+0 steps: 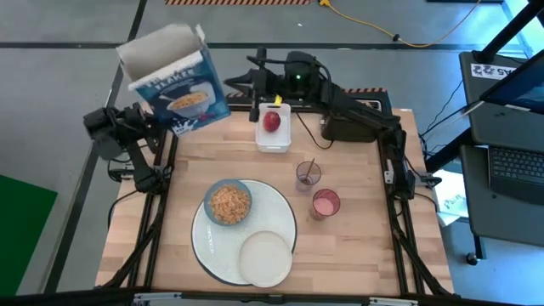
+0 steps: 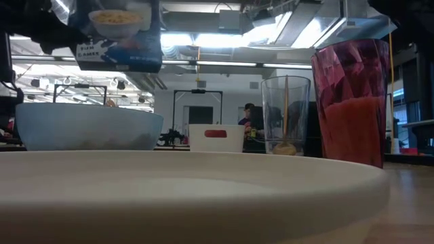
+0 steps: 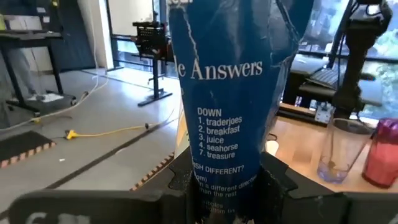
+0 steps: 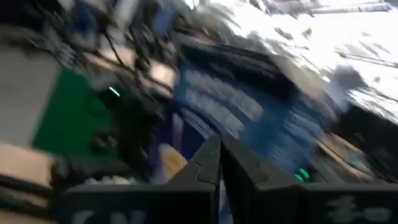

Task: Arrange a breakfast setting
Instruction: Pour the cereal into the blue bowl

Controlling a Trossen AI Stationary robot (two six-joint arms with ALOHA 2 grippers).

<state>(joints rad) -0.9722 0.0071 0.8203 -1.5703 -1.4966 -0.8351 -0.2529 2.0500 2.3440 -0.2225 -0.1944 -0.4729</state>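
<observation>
Two arms work over a wooden surface (image 1: 357, 246), and the biggest thing in play is a blue cereal box (image 1: 174, 81), flaps open, held tilted in the air off the surface's 10 o'clock corner. The left gripper (image 3: 227, 186) has its jaws closed on the box's lower end; the left wrist view shows printed puzzle text running up the carton between the dark fingers (image 3: 277, 177).

Next in size is the big round white plate (image 1: 212, 251), lying toward 6 o'clock. On its 11 o'clock part sits the small blue bowl (image 1: 228, 202), filled with golden cereal flakes. On its 5 o'clock edge rests the small cream plate (image 1: 265, 257), bare.

At 12 o'clock stands a white rectangular tray (image 1: 274, 140) with the red apple (image 1: 271, 121) inside it. The right gripper (image 1: 257, 85) hovers just beyond that tray at the far edge; in the right wrist view its jaws look pressed together with nothing between them, though the picture is smeared.

Near the centre, slightly toward 3 o'clock, stand two tinted cups close together: the clear purplish cup (image 1: 308, 176) holds a wooden spoon (image 1: 308, 168) standing upright, and the pink cup (image 1: 325, 204) holds red-pink juice, filling well over half of it in the low view.
</observation>
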